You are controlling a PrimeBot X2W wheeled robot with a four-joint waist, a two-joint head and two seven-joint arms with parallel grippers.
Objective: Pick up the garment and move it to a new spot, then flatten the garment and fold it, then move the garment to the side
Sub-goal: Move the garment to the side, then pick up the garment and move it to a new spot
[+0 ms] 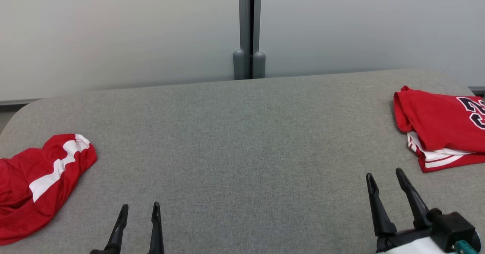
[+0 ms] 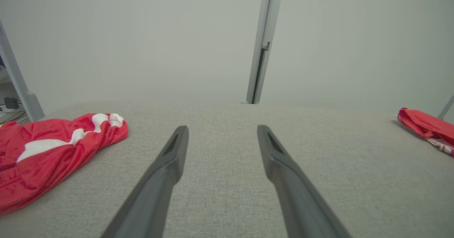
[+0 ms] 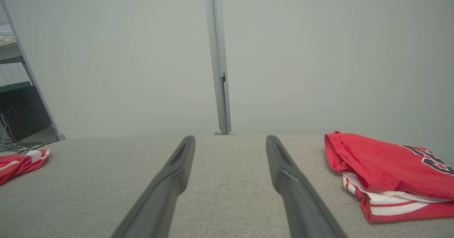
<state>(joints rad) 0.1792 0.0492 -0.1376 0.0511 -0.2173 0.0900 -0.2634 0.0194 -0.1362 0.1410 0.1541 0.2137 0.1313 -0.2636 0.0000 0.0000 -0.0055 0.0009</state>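
A crumpled red garment (image 1: pixel 36 182) with a wavy white stripe lies at the left edge of the grey table (image 1: pixel 235 144); the left wrist view has the garment (image 2: pixel 49 153) to the left of my fingers, and the right wrist view has the garment (image 3: pixel 19 161) far left. My left gripper (image 1: pixel 139 210) is open and empty near the front edge, right of that garment and apart from it. At the lower right my right gripper (image 1: pixel 385 178) stands open and empty, just short of a folded red stack.
A folded red jersey stack (image 1: pixel 441 127) with dark numerals and white trim rests at the table's right edge, also the stack (image 3: pixel 386 174) and the stack (image 2: pixel 425 126). A grey post (image 1: pixel 249 30) stands against the pale wall behind the table.
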